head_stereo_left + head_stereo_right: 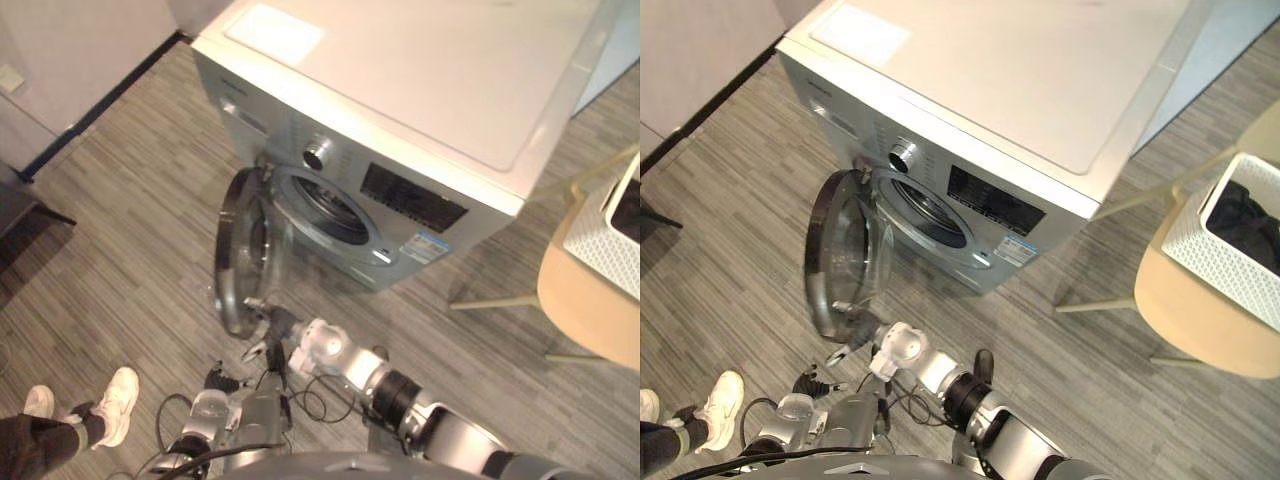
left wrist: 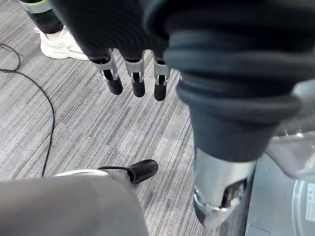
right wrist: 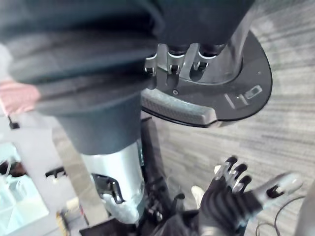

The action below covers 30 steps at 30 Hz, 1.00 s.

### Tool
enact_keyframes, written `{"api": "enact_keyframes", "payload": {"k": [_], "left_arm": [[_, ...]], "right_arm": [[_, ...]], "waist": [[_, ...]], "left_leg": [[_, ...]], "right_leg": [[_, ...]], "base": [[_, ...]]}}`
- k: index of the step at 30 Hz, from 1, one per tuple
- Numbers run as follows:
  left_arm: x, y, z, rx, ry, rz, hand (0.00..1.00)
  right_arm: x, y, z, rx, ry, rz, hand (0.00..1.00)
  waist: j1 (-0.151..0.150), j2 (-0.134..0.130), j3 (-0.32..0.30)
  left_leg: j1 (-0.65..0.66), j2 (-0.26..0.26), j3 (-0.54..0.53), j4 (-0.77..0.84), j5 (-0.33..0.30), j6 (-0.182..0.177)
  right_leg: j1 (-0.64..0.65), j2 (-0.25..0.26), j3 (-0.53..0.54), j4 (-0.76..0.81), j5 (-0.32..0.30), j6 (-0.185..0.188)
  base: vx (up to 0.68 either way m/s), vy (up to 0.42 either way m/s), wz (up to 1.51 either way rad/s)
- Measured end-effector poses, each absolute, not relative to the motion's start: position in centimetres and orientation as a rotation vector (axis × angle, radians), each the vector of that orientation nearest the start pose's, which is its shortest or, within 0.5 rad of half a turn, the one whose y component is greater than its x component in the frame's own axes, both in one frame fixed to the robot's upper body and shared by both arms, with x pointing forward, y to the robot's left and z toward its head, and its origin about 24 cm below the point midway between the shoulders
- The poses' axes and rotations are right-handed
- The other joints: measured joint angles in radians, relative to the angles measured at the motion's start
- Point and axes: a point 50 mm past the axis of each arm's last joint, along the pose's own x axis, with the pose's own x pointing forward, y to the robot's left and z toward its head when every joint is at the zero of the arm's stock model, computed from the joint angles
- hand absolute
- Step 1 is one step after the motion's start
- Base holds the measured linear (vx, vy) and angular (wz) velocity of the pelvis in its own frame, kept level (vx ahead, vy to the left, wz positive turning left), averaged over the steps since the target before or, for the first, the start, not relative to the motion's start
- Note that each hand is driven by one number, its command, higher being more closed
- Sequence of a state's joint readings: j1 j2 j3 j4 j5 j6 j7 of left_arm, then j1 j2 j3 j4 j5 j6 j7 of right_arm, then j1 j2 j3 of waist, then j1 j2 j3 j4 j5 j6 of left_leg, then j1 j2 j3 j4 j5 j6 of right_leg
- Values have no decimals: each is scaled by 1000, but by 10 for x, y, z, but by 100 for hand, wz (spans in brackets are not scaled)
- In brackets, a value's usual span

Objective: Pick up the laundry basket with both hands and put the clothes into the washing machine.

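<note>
The white laundry basket with dark clothes in it stands on a pale wooden chair at the right, far from both hands. The silver washing machine has its round door swung open to the left, which bares the drum opening. My right hand reaches across to the door's lower rim, its straight fingers against the door. My left hand hangs low above the floor, fingers straight and holding nothing.
A person's leg and white shoe stand on the grey plank floor at the lower left. A dark skirting line runs along the wall at the far left. The chair's legs reach toward the machine's right front corner.
</note>
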<state>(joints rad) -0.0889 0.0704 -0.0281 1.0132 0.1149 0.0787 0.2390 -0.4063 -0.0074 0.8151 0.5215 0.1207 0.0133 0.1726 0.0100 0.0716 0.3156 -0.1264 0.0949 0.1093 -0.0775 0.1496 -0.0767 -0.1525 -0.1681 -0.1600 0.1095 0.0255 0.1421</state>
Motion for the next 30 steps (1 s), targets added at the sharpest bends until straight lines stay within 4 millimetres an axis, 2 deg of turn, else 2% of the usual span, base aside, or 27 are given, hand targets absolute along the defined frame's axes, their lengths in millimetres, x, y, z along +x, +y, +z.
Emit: {"api": "enact_keyframes", "payload": {"k": [2,4,6,8,11,13,14,15,16,18,20,24,27,30], "left_arm": [[164,186,-139,315,975,191,0],[162,191,-139,315,983,220,0],[162,193,-140,310,990,231,0],[162,193,-139,308,989,232,0],[167,194,-136,303,974,243,0],[173,193,-134,297,963,245,0],[174,194,-134,291,961,249,0],[180,196,-131,267,947,267,0],[183,197,-129,251,941,279,0],[193,210,-122,169,910,351,0],[202,220,-114,82,874,418,0],[219,235,-100,-121,792,533,0],[232,246,-89,-288,727,624,0],[241,255,-80,-326,684,653,0]], "right_arm": [[240,36,3,-249,187,993,0],[244,31,4,-235,184,958,0],[251,19,2,-215,195,890,0],[257,-1,-3,-183,220,783,0],[257,-39,-14,-166,257,636,0],[249,-78,-32,-158,331,486,0],[246,-89,-37,-170,353,452,0],[239,-117,-48,-176,407,346,0],[236,-126,-51,-171,426,306,0],[225,-161,-61,-205,490,172,0],[219,-180,-68,-212,536,86,0],[210,-199,-79,-205,615,-16,0],[210,-196,-80,-184,617,-20,0],[210,-194,-80,-178,618,-16,0]], "waist": [[8,-19,-10],[8,-40,-22],[8,-52,-28],[6,-60,-32],[3,-70,-31],[-16,-76,-28],[-19,-80,-29],[-25,-88,-26],[-28,-91,-24],[-49,-110,-15],[-60,-122,-11],[-71,-131,-4],[-72,-144,14],[-72,-162,29]], "left_leg": [[3,-3,-9,0,-5,-6],[3,-4,-10,0,-5,-6],[3,-4,-4,-1,-7,-2],[4,-4,8,-6,-9,0],[0,-2,41,-6,-13,2],[2,-1,64,-5,-15,-3],[2,1,71,-5,-16,-4],[1,5,93,-1,-20,-6],[0,7,102,-1,-20,-6],[-1,20,135,0,-21,-8],[-9,28,157,0,-23,-10],[-32,43,184,0,-22,-16],[-33,56,196,0,-24,-23],[-35,62,205,0,-24,-28]], "right_leg": [[7,-2,-13,8,-11,0],[9,-2,-13,9,-12,1],[9,-2,-11,8,-12,1],[4,-1,-3,6,-16,-4],[-24,3,31,6,-11,-2],[-33,6,52,-1,-3,-6],[-38,9,63,0,-1,-8],[-53,14,82,-2,4,-8],[-59,18,93,-2,8,-4],[-76,33,117,-17,22,-8],[-96,43,137,-21,30,-13],[-131,60,160,-39,51,-19],[-131,74,174,-63,67,-25],[-132,86,179,-74,73,-30]], "base": [[-13,11,16],[-14,14,7],[-4,4,-2],[-4,7,-13],[15,1,-33],[48,-2,-30],[58,-5,-42],[50,-6,-39],[75,-25,-49],[56,-31,-45],[45,-34,-40],[52,-41,-29],[45,-36,-17],[30,-34,-9]]}}
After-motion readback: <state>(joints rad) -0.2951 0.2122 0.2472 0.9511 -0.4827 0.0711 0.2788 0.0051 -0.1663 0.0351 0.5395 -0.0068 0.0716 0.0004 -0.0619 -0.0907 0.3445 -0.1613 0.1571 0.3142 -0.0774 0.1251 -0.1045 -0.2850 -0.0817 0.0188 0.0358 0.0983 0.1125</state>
